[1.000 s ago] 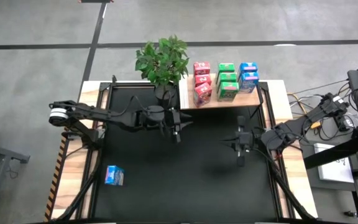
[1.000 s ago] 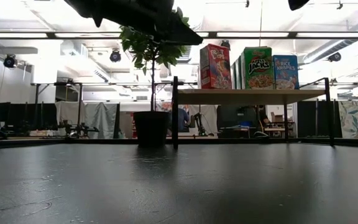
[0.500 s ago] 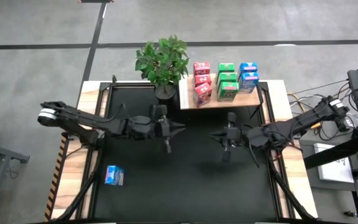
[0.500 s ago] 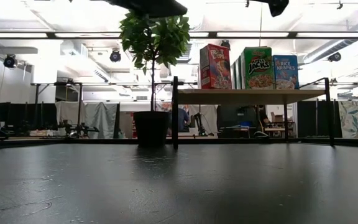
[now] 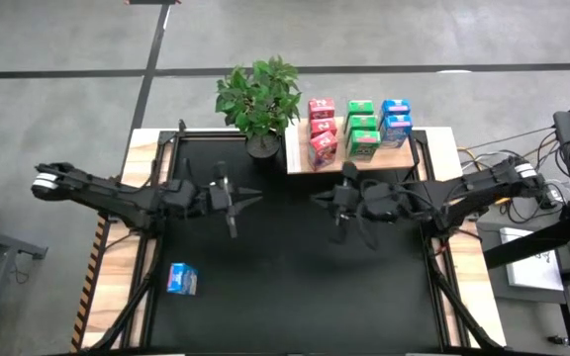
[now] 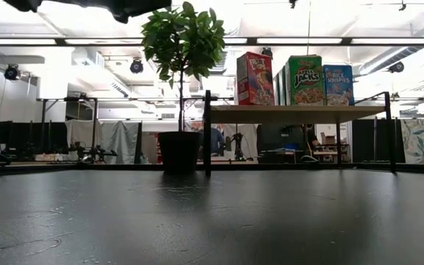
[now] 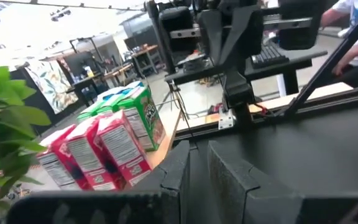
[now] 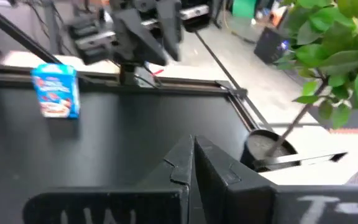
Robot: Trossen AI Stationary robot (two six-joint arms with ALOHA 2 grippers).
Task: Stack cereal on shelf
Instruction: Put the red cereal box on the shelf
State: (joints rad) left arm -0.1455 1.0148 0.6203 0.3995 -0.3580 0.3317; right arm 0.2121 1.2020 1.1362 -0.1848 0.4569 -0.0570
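Note:
Three pink-red (image 5: pixel 322 129), three green (image 5: pixel 361 129) and two blue (image 5: pixel 395 120) cereal boxes stand on the pale wood shelf (image 5: pixel 354 161) at the table's far side; the low view shows them (image 6: pixel 305 79) on the raised plank (image 6: pixel 293 112). One blue box (image 5: pixel 181 279) stands on its base on the black table at the near left, also in the right wrist view (image 8: pixel 56 90). My left gripper (image 5: pixel 253 201) hovers left of centre, slightly open and empty (image 7: pixel 197 168). My right gripper (image 5: pixel 320 198) hovers right of centre below the shelf, shut and empty (image 8: pixel 193 152).
A potted plant (image 5: pixel 258 99) stands just left of the shelf, its pot (image 8: pixel 269 146) on the table's far edge. Wood side strips (image 5: pixel 146 148) and a black frame border the tabletop. Black tabletop (image 5: pixel 295 287), bare but for the one blue box, lies between the arms and the near edge.
Both grippers have moved toward the table's left edge, well above the tabletop: the left one away from the shelf toward the left side, the right one from the right side in toward the centre. The boxes have not moved.

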